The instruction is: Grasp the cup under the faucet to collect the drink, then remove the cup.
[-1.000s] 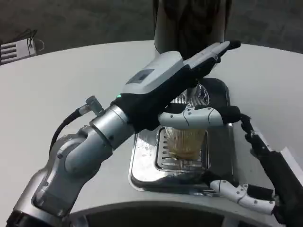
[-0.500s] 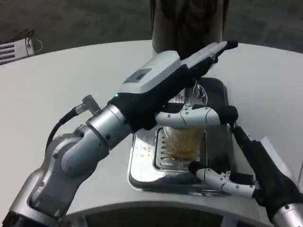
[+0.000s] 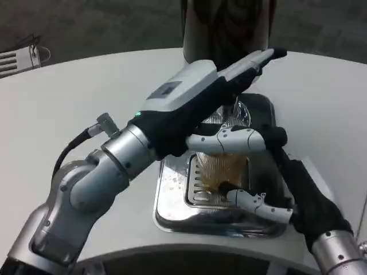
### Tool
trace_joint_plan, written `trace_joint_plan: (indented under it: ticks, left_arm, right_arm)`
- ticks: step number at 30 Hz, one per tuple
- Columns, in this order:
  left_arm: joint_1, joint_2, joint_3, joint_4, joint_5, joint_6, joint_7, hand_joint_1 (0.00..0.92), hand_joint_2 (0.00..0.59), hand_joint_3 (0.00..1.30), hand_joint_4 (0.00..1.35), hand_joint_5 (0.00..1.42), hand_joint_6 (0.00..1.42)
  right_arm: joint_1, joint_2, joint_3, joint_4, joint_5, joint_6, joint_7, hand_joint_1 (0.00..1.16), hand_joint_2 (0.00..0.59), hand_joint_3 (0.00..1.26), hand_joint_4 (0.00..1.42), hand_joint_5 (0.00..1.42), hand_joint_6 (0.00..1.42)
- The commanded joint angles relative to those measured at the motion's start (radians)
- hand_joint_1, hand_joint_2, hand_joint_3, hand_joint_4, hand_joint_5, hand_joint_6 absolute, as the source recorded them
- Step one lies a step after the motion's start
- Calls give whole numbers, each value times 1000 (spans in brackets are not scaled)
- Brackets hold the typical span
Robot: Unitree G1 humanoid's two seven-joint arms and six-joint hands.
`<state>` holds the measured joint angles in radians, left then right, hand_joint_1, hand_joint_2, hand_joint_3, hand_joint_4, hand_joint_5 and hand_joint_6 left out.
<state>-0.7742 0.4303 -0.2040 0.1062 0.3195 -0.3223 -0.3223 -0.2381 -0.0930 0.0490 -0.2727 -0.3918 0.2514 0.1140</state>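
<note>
A clear ribbed cup [image 3: 221, 170] holding amber drink stands on the grate of a silver drip tray [image 3: 172, 201], under the faucet [image 3: 241, 112] of a dark dispenser [image 3: 226, 26]. My left hand [image 3: 189, 106] stretches over the cup, its fingers [image 3: 258, 60] extended together up to the tap area; the contact there is hidden. My right hand [image 3: 301, 197] comes in from the lower right and reaches for the cup: my left thumb lies across its upper part and the right thumb [image 3: 252, 201] touches its lower front.
The white round table [image 3: 86, 97] has open room to the left and far right. Its front edge curves just below the tray. A small grey rack [image 3: 17, 59] sits at the far left edge.
My right hand has moved left toward the cup from the table's front edge, and its thumb has closed in onto the cup's lower front. The left arm has barely moved.
</note>
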Motion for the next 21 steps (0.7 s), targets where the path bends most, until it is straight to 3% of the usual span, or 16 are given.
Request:
trace_joint_plan:
  ticks: [1, 12, 21]
  left_arm:
    - [40, 6, 7, -19, -2, 8, -17, 0, 71, 60, 0, 115, 203]
    - [168, -78, 140, -109, -32, -137, 202, 0, 88, 116, 66, 177, 260]
    - [295, -99, 207, -223, -39, -172, 277, 0, 100, 141, 106, 219, 300]
  right_arm:
    - [-32, -7, 15, 34, 14, -10, -21, 766, 212, 0, 0, 0, 0]
    - [-65, -17, 27, 67, 34, -8, -35, 766, 212, 0, 0, 0, 0]
    - [-78, -26, 33, 77, 51, -10, -37, 766, 212, 0, 0, 0, 0]
